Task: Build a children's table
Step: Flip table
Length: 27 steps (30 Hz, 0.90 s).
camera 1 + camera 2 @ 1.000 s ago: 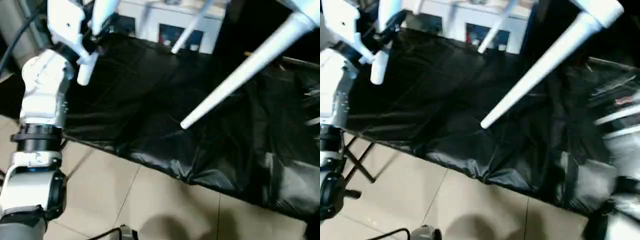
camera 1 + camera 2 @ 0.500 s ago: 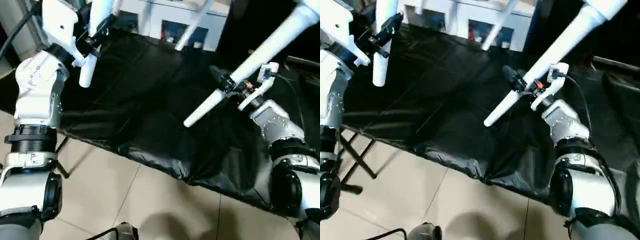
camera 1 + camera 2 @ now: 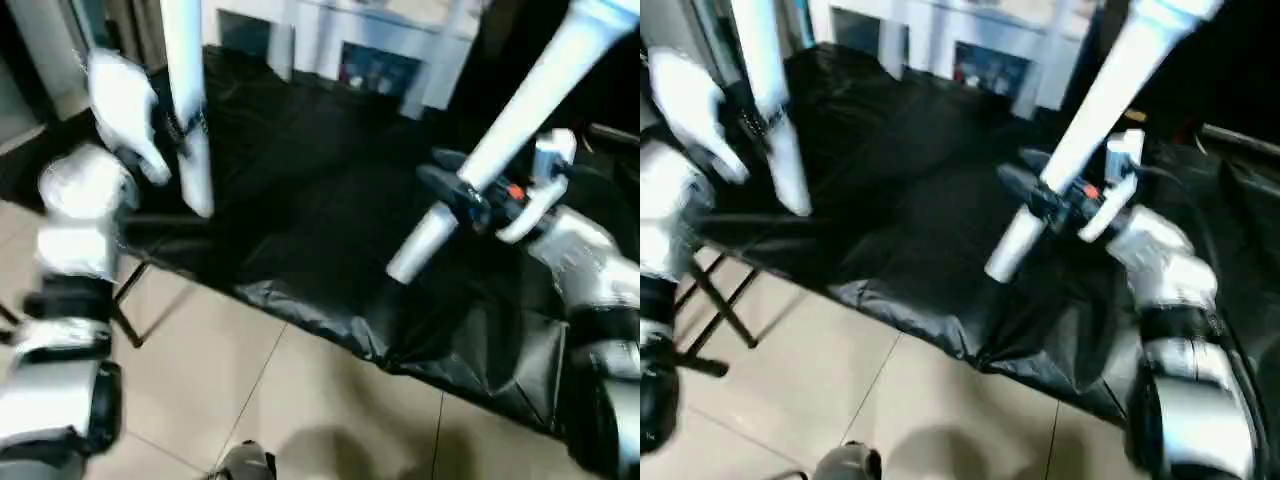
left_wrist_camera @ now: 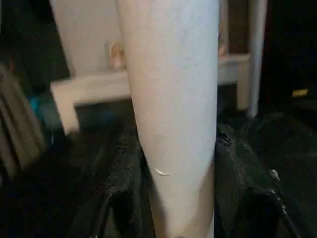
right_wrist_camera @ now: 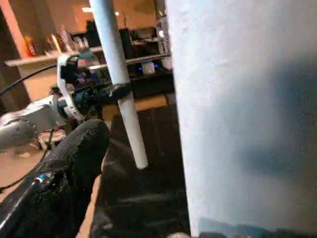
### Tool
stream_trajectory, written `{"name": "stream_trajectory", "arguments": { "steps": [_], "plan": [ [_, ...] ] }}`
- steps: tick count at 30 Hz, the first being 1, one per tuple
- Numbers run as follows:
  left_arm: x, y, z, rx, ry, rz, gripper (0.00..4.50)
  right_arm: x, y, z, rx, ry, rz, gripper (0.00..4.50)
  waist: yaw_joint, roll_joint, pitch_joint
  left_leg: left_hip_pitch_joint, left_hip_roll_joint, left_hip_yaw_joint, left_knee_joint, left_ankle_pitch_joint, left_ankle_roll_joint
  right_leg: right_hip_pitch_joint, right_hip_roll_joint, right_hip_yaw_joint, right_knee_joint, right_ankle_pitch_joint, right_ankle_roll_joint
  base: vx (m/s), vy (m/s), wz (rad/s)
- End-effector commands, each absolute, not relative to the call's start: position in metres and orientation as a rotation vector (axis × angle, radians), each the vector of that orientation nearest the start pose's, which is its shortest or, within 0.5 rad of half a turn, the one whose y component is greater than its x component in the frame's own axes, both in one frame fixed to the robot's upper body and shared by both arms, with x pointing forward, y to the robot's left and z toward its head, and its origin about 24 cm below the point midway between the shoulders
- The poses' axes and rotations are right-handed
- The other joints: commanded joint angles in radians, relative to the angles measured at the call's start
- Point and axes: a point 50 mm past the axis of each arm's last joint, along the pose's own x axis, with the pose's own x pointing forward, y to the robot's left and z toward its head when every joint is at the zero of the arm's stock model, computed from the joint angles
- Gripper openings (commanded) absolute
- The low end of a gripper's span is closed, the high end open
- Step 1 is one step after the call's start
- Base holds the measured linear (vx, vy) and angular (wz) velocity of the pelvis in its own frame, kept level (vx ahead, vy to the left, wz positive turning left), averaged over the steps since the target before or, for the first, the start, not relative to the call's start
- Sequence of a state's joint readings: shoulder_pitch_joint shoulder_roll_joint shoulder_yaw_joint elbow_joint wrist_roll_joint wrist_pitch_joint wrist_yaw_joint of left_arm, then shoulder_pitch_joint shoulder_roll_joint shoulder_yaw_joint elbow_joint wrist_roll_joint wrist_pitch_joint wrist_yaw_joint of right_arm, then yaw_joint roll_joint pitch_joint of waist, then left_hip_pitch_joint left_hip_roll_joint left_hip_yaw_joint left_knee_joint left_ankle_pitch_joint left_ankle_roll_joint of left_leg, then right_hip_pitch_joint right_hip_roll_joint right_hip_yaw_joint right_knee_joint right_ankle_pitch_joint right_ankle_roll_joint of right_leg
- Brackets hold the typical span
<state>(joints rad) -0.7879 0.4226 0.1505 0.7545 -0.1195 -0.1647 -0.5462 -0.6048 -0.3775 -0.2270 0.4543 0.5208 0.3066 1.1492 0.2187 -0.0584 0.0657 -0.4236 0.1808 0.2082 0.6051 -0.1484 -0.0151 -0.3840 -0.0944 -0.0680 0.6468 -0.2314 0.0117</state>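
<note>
My left gripper [image 3: 185, 128] is shut on a white leg [image 3: 190, 140] of the children's table and holds it nearly upright over the left end of the work table. In the left wrist view this leg [image 4: 173, 124] sits tight between the two black fingers [image 4: 124, 163]. A second white leg [image 3: 500, 140] slants down from the top right, and its upper end leaves the picture. My right gripper [image 3: 462, 195] stands open around its lower part. In the right wrist view a gap shows between the black finger [image 5: 74, 158] and that leg [image 5: 242, 114].
The black-covered work table [image 3: 320, 230] spans the middle, its front edge running from left to lower right. A white cabinet [image 3: 380, 50] stands behind it. Tiled floor [image 3: 250, 400] lies in front. A folding stand [image 3: 710, 310] shows under the table's left end.
The camera has shifted. My right arm has come into view and reached the slanted leg. The leg in my left gripper has swung more upright and now hangs lower.
</note>
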Motion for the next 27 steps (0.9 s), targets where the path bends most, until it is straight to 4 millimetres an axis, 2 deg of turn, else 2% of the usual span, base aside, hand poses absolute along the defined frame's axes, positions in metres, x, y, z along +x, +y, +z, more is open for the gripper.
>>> {"name": "stream_trajectory", "arguments": {
  "steps": [1, 2, 3, 6, 7, 8, 9, 10, 11, 12, 13, 14, 15, 17, 19, 21, 22, 24, 25, 27],
  "plan": [
    [0.383, 0.191, 0.152, 0.37, -0.148, -0.49, 1.72, 0.33, -0.183, 0.148, 0.261, -0.159, 1.056, 4.5, -0.014, 0.022, -0.084, 0.066, 0.068, -0.037, -0.085, -0.283, -0.089, 0.013, -0.075, 0.04, -0.067, -0.013, -0.192, 0.0, 0.0, 0.0],
    [0.383, 0.191, 0.149, 0.371, -0.137, -0.48, 1.72, 0.33, -0.181, 0.146, 0.265, -0.16, 1.044, 4.5, -0.014, 0.02, -0.083, 0.068, 0.066, -0.037, -0.087, -0.308, -0.098, 0.013, -0.076, 0.041, -0.07, -0.039, -0.191, 0.0, 0.0, 0.0],
    [0.384, 0.192, 0.146, 0.375, -0.128, -0.473, 1.72, 0.33, -0.179, 0.143, 0.274, -0.158, 1.028, 4.5, -0.018, 0.026, -0.082, 0.068, 0.066, -0.041, -0.091, -0.354, -0.124, 0.013, -0.08, 0.044, -0.076, -0.081, -0.181, 0.0, 0.0, 0.0],
    [0.384, 0.193, 0.145, 0.378, -0.123, -0.47, 1.72, 0.329, -0.178, 0.142, 0.28, -0.154, 1.022, 4.5, -0.021, 0.026, -0.081, 0.071, 0.067, -0.043, -0.093, -0.371, -0.133, 0.014, -0.084, 0.045, -0.08, -0.107, -0.176, 0.0, 0.0, 0.0],
    [0.384, 0.197, 0.14, 0.384, -0.104, -0.447, 1.72, 0.328, -0.17, 0.129, 0.243, -0.114, 0.984, 4.5, -0.024, 0.033, -0.08, 0.07, 0.068, -0.045, -0.094, -0.373, -0.137, 0.012, -0.081, 0.046, -0.082, -0.098, -0.169, 0.0, 0.0, 0.0],
    [0.384, 0.2, 0.138, 0.378, -0.095, -0.436, 1.72, 0.327, -0.167, 0.123, 0.225, -0.098, 0.962, 4.5, -0.024, 0.035, -0.081, 0.07, 0.067, -0.045, -0.094, -0.375, -0.141, 0.01, -0.083, 0.046, -0.079, -0.09, -0.169, 0.0, 0.0, 0.0],
    [0.383, 0.203, 0.135, 0.372, -0.088, -0.429, 1.72, 0.327, -0.164, 0.117, 0.206, -0.086, 0.937, 4.5, -0.028, 0.029, -0.08, 0.066, 0.066, -0.047, -0.096, -0.376, -0.146, 0.014, -0.083, 0.044, -0.078, -0.091, -0.168, 0.0, 0.0, 0.0],
    [0.382, 0.207, 0.132, 0.369, -0.078, -0.421, 1.72, 0.327, -0.159, 0.11, 0.169, -0.079, 0.885, 4.5, -0.032, 0.022, -0.078, 0.067, 0.065, -0.046, -0.099, -0.387, -0.15, 0.009, -0.085, 0.045, -0.083, -0.118, -0.163, 0.0, 0.0, 0.0],
    [0.381, 0.209, 0.131, 0.37, -0.075, -0.417, 2.28, 0.327, -0.157, 0.108, 0.154, -0.08, 0.865, 4.5, -0.036, 0.026, -0.076, 0.07, 0.065, -0.048, -0.101, -0.418, -0.153, 0.01, -0.087, 0.046, -0.088, -0.165, -0.158, 0.0, 0.0, 0.0],
    [0.379, 0.211, 0.13, 0.369, -0.08, -0.423, 2.28, 0.327, -0.156, 0.105, 0.143, -0.083, 0.827, 4.5, -0.036, 0.021, -0.073, 0.072, 0.065, -0.049, -0.102, -0.441, -0.155, 0.007, -0.087, 0.047, -0.093, -0.201, -0.153, 0.0, 0.0, 0.0],
    [0.377, 0.213, 0.129, 0.36, -0.086, -0.429, 2.28, 0.327, -0.156, 0.102, 0.133, -0.088, 0.795, 4.5, -0.038, 0.022, -0.071, 0.077, 0.066, -0.052, -0.104, -0.482, -0.16, 0.004, -0.092, 0.049, -0.1, -0.269, -0.143, 0.0, 0.0, 0.0],
    [0.374, 0.216, 0.13, 0.332, -0.101, -0.433, 2.49, 0.325, -0.156, 0.099, 0.119, -0.099, 0.756, 4.5, -0.04, 0.021, -0.07, 0.076, 0.068, -0.056, -0.106, -0.494, -0.162, 0.005, -0.094, 0.05, -0.102, -0.293, -0.138, 0.0, 0.0, 0.0],
    [0.371, 0.217, 0.13, 0.311, -0.116, -0.435, 2.49, 0.323, -0.157, 0.097, 0.118, -0.106, 0.743, 4.5, -0.043, 0.017, -0.072, 0.072, 0.071, -0.058, -0.11, -0.49, -0.164, 0.008, -0.095, 0.05, -0.099, -0.292, -0.135, 0.0, 0.0, 0.0],
    [0.368, 0.218, 0.13, 0.297, -0.128, -0.436, 2.75, 0.321, -0.157, 0.096, 0.118, -0.11, 0.733, 4.5, -0.043, 0.022, -0.074, 0.078, 0.069, -0.051, -0.109, -0.475, -0.153, 0.002, -0.085, 0.052, -0.095, -0.223, -0.147, 0.0, 0.0, 0.0],
    [0.358, 0.223, 0.13, 0.253, -0.173, -0.422, 2.79, 0.313, -0.16, 0.092, 0.111, -0.124, 0.701, 4.5, -0.038, 0.017, -0.077, 0.07, 0.073, -0.051, -0.11, -0.436, -0.141, 0.011, -0.087, 0.051, -0.085, -0.164, -0.16, 0.0, 0.0, 0.0],
    [0.341, 0.228, 0.129, 0.197, -0.228, -0.406, 2.97, 0.302, -0.164, 0.085, 0.095, -0.135, 0.664, 4.5, -0.038, 0.018, -0.077, 0.064, 0.073, -0.048, -0.11, -0.39, -0.123, 0.014, -0.082, 0.049, -0.078, -0.085, -0.168, 0.028, -0.002, -0.02],
    [0.328, 0.231, 0.126, 0.177, -0.245, -0.401, 3.16, 0.295, -0.166, 0.081, 0.09, -0.139, 0.639, 4.5, -0.039, 0.016, -0.079, 0.061, 0.068, -0.043, -0.106, -0.354, -0.104, 0.018, -0.076, 0.048, -0.075, -0.033, -0.172, 0.056, -0.004, -0.04],
    [0.318, 0.232, 0.122, 0.159, -0.256, -0.391, 3.22, 0.288, -0.168, 0.078, 0.08, -0.144, 0.611, 4.5, -0.037, 0.016, -0.081, 0.057, 0.068, -0.042, -0.104, -0.316, -0.085, 0.022, -0.075, 0.048, -0.071, 0.024, -0.176, 0.028, -0.002, -0.01],
    [0.3, 0.233, 0.115, 0.111, -0.262, -0.376, 3.32, 0.277, -0.172, 0.074, 0.06, -0.155, 0.565, 4.5, -0.037, 0.017, -0.083, 0.059, 0.065, -0.038, -0.097, -0.28, -0.059, 0.022, -0.069, 0.048, -0.069, 0.065, -0.18, 0.0, 0.0, 0.0],
    [0.287, 0.234, 0.107, 0.067, -0.246, -0.358, 3.32, 0.269, -0.175, 0.071, 0.07, -0.157, 0.53, 4.5, -0.037, 0.013, -0.079, 0.055, 0.068, -0.038, -0.099, -0.278, -0.042, 0.025, -0.069, 0.049, -0.072, 0.065, -0.175, 0.0, 0.0, 0.0]
  ]
}}
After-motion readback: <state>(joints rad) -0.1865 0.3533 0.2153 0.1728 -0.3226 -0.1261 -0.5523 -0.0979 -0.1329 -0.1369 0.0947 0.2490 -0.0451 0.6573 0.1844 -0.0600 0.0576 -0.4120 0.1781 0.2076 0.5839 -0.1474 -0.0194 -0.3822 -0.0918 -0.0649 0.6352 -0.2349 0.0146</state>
